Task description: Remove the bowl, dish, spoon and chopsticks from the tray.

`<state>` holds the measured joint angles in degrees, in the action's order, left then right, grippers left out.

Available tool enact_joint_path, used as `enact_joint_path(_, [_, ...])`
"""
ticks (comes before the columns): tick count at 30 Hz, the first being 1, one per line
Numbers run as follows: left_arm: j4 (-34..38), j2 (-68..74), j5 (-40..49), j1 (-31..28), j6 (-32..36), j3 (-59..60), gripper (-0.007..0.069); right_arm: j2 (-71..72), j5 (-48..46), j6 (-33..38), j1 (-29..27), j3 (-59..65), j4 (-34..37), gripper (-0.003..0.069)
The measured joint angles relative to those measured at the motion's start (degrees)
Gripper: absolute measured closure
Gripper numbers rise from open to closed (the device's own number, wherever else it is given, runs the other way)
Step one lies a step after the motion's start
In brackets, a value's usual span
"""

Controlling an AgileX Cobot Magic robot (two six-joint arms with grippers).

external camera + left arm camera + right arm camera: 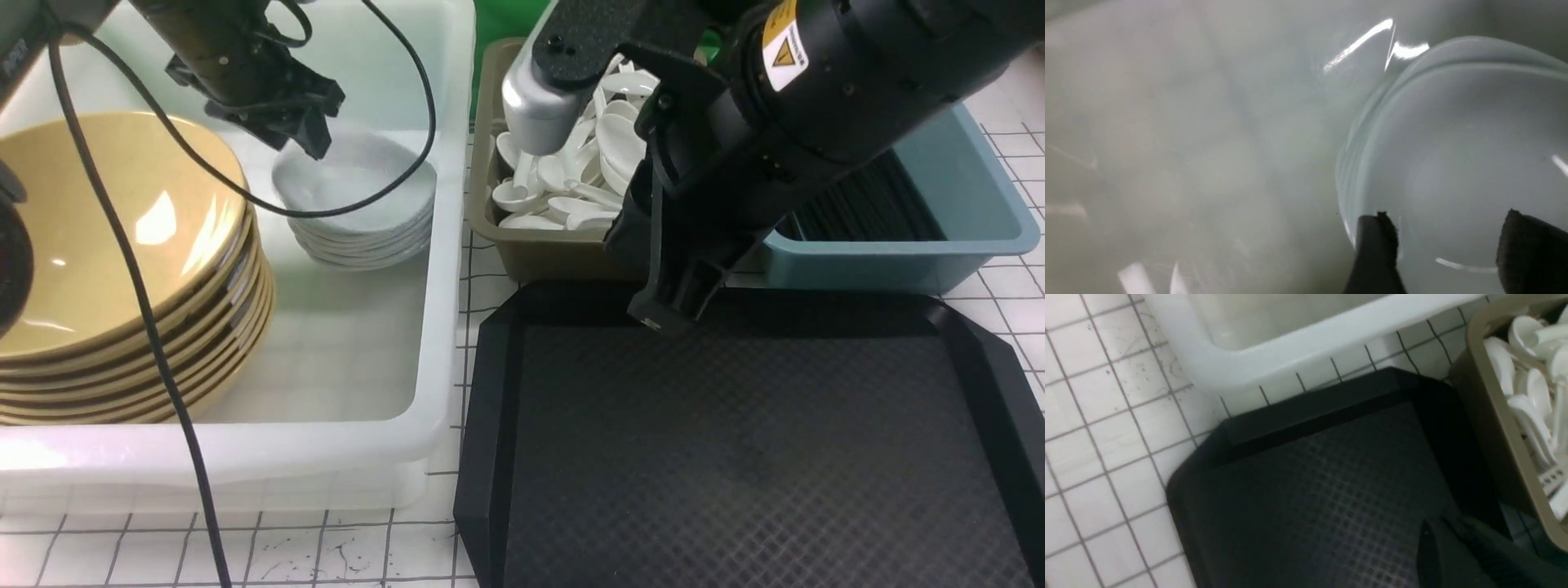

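Note:
The black tray lies bare at the front right; its corner shows in the right wrist view. A white dish tops a stack in the white tub. My left gripper hangs open just over that dish, one finger at its rim and nothing between the fingers. The yellow bowl tops a stack of bowls in the same tub. My right gripper is shut and empty above the tray's far edge. White spoons fill a brown bin. Black chopsticks lie in a blue bin.
The brown bin and the blue bin stand side by side behind the tray. The white tub sits close against the tray's left side. A black cable from the left arm hangs across the bowls.

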<state>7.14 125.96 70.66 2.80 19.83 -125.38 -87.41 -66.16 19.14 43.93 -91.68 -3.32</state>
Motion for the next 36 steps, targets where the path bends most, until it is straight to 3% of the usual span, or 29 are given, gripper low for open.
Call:
enact_joint_path(3, [-1.8, -1.9, 0.6, 0.0, -0.6, -2.6, 0.0189, 0.0, -1.3, -3.1, 0.0, 0.0, -4.4, 0.0587])
enact_joint_path(7, [-2.9, -6.8, 0.8, 0.1, -4.5, -4.6, 0.0183, 0.7, -1.9, -6.2, 0.0, 0.0, -7.7, 0.0584])
enact_joint_path(13, [-3.9, -21.3, 1.1, 0.2, -7.8, -1.4, 0.0312, 5.0, -2.1, -7.6, -0.1, 1.9, -9.2, 0.0582])
enact_joint_path(17, [-4.6, -35.3, 1.3, 0.2, -8.0, 11.1, 0.0494, 10.2, 1.2, -8.5, -1.8, 7.4, -7.0, 0.0582])
enact_joint_path(21, [-4.8, -45.9, 1.5, 0.2, -8.0, 25.5, 0.0607, 17.1, 6.4, -8.4, -3.8, 15.0, -4.0, 0.0582])
enact_joint_path(27, [-4.8, -64.8, -4.4, 0.2, -8.0, 52.3, 0.0635, 28.4, 15.4, -8.4, -4.4, 27.4, -2.2, 0.0582])
enact_joint_path(36, [-4.8, -91.7, -13.8, 0.2, -10.0, 80.1, 0.0637, 42.4, 28.9, -8.2, -4.4, 41.1, 3.3, 0.0582])
